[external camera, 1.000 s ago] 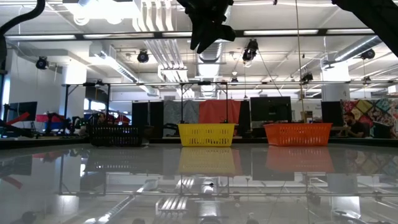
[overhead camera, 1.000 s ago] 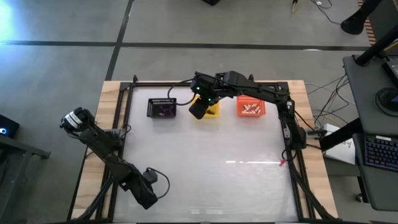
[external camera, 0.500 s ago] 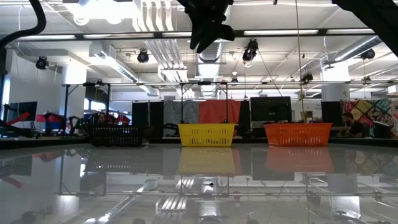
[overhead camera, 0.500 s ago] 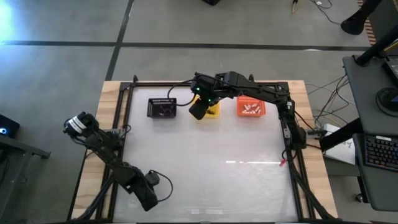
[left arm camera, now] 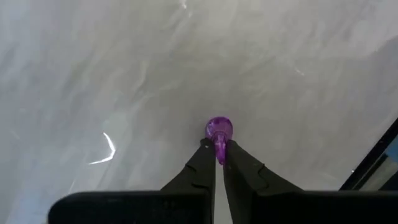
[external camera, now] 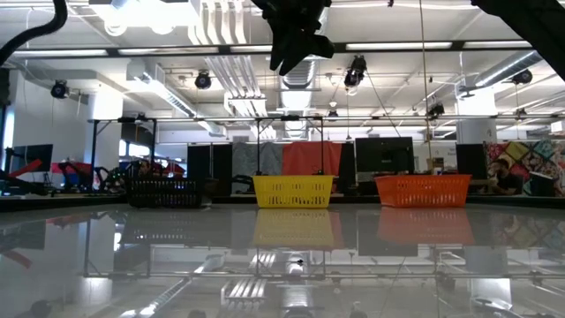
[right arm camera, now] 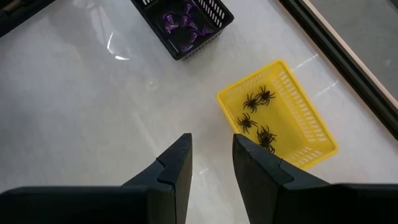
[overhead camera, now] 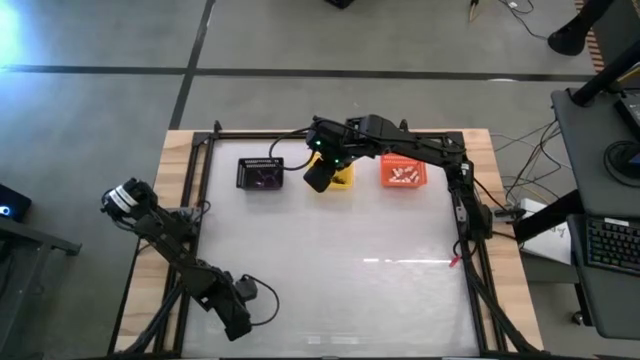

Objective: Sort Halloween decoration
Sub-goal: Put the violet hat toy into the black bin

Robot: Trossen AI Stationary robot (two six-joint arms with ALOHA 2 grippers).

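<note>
Down near the front left corner of the white table (overhead camera: 330,250), the left gripper (left arm camera: 217,152) has its two dark fingers pressed together on a small purple trinket (left arm camera: 218,132), a glossy translucent piece with a rounded bulb standing out past the fingertips and a narrow stem pinched between them; it sits right at the tabletop, though whether it touches the surface cannot be told. In the high view the left gripper (overhead camera: 237,322) shows only as the dark end of the arm. Along the far edge stand three plastic baskets in a row. The black basket (right arm camera: 214,18), on the left, holds several purple trinkets (right arm camera: 181,23) of the same colour. The yellow basket (right arm camera: 298,118), in the middle, holds a handful of black spiders (right arm camera: 256,116) with thin spread legs, lying close together on its floor, some overlapping. The orange basket (overhead camera: 404,175), on the right, holds pale whitish pieces (overhead camera: 402,175) too small to make out. The right gripper (right arm camera: 211,158) hangs above the table just beside the yellow basket, between it and the black one, its jaws spread with nothing between them.
</note>
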